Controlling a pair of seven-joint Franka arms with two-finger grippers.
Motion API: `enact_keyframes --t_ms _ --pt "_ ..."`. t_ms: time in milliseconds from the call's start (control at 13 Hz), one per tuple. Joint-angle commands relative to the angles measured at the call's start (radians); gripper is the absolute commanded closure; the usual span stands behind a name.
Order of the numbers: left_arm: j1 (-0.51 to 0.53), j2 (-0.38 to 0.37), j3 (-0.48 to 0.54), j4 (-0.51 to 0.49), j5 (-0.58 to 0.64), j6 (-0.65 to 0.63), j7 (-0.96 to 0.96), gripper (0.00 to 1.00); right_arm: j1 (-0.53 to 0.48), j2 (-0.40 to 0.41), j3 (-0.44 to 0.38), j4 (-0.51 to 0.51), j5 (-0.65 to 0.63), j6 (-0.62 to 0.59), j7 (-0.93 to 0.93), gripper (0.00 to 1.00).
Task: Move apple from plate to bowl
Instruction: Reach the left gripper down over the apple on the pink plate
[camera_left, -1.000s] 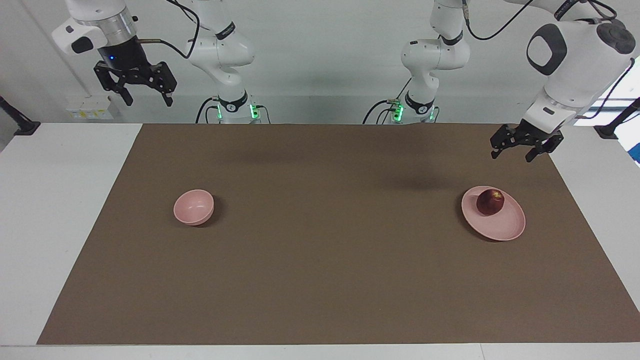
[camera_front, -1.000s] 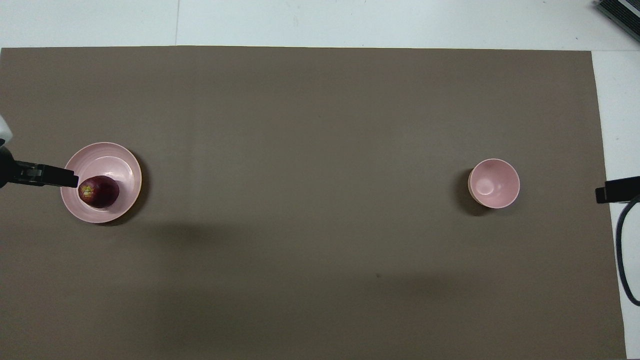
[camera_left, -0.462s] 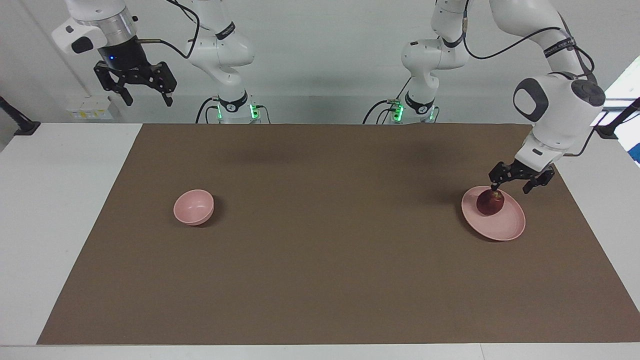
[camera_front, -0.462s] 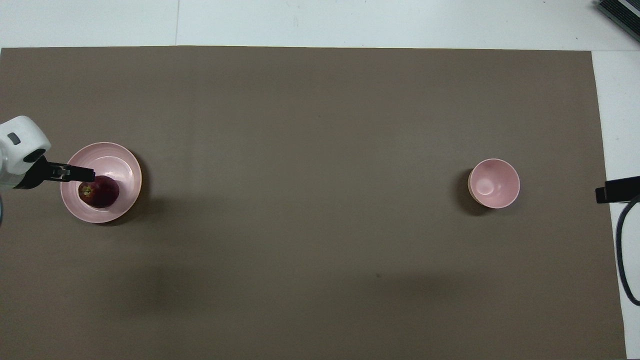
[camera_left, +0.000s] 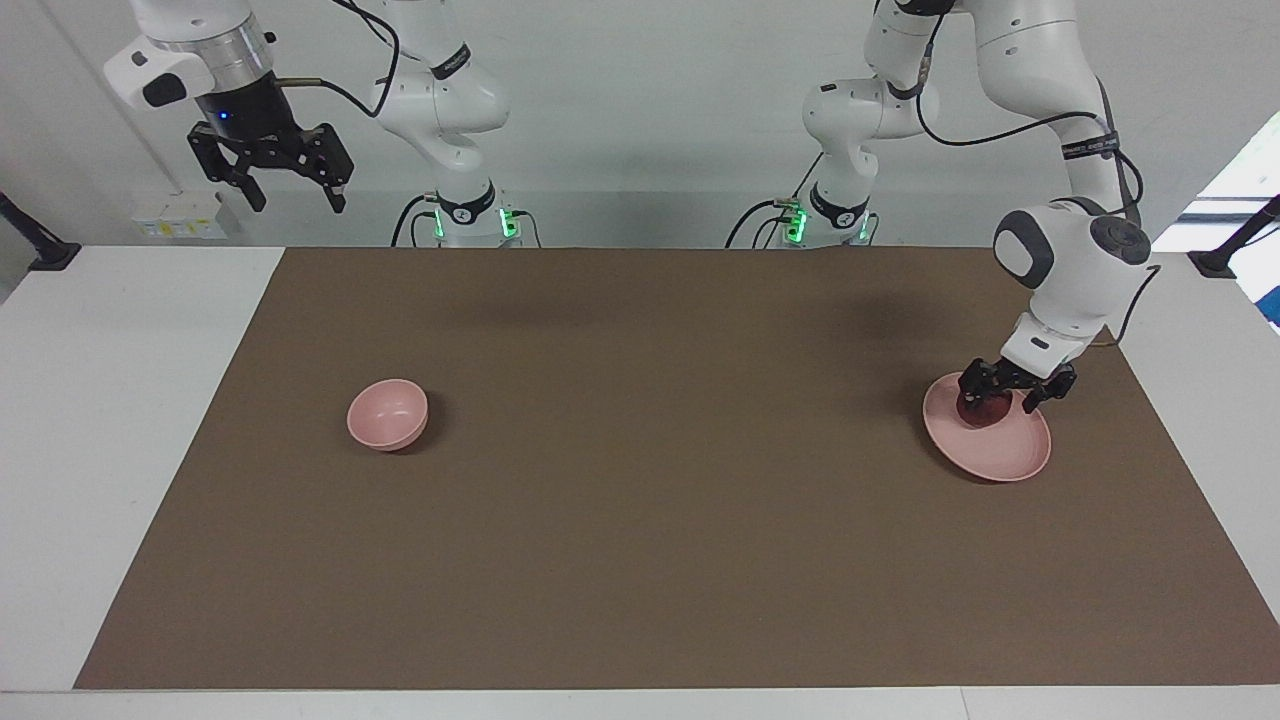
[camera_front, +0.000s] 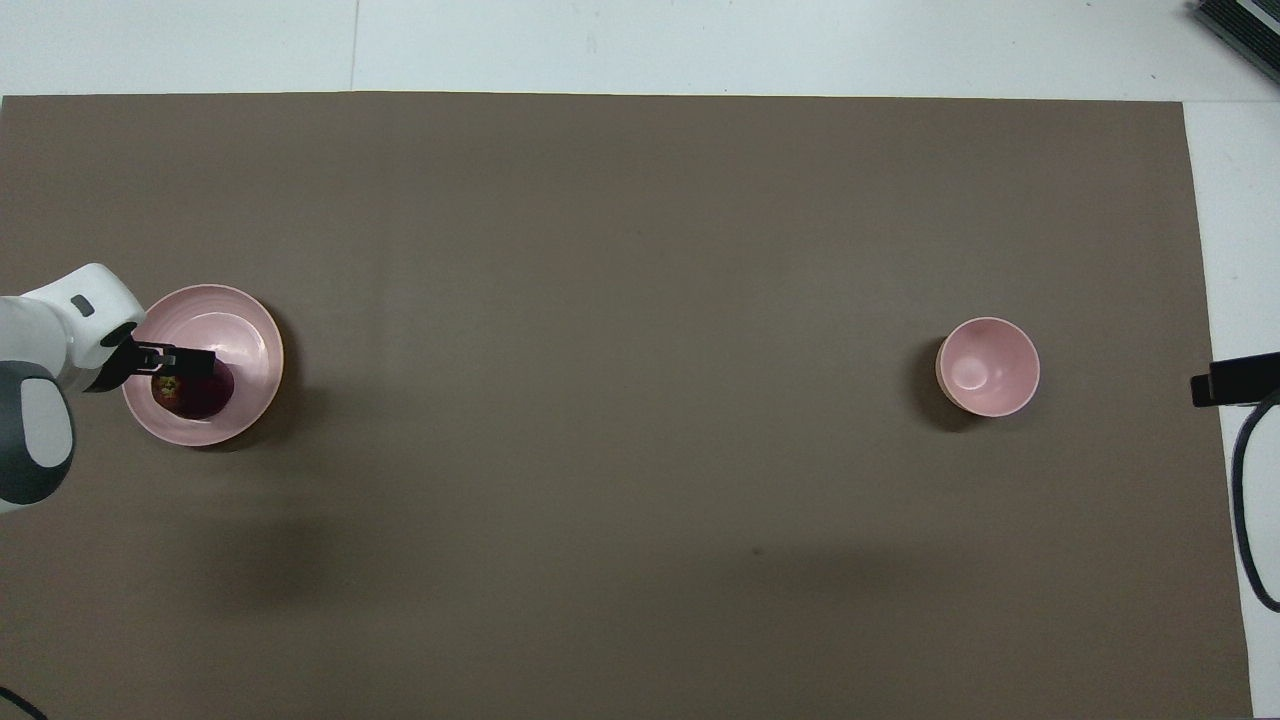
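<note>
Apple (camera_left: 978, 412) on plate (camera_left: 1005, 455) sits between left gripper's (camera_left: 1003, 393) spread fingers, may roll off-centre if they close unevenly; right gripper (camera_left: 290, 193) waits spread.

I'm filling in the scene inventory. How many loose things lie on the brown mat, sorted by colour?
Pale pink: 2, the plate and the bowl
Dark red: 1, the apple on the plate
Total: 3
</note>
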Motion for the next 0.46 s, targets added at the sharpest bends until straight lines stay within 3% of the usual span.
enact_keyframes --t_ms 0,385 --pt "0.005 -0.042 -0.005 -0.048 -0.014 0.016 0.014 0.00 -0.010 -0.003 -0.002 -0.003 0.011 0.002 -0.018 0.00" --pt "-0.001 -0.068 -0.005 -0.033 -0.014 -0.037 0.011 0.00 -0.010 -0.003 -0.002 -0.003 0.011 0.003 -0.018 0.00"
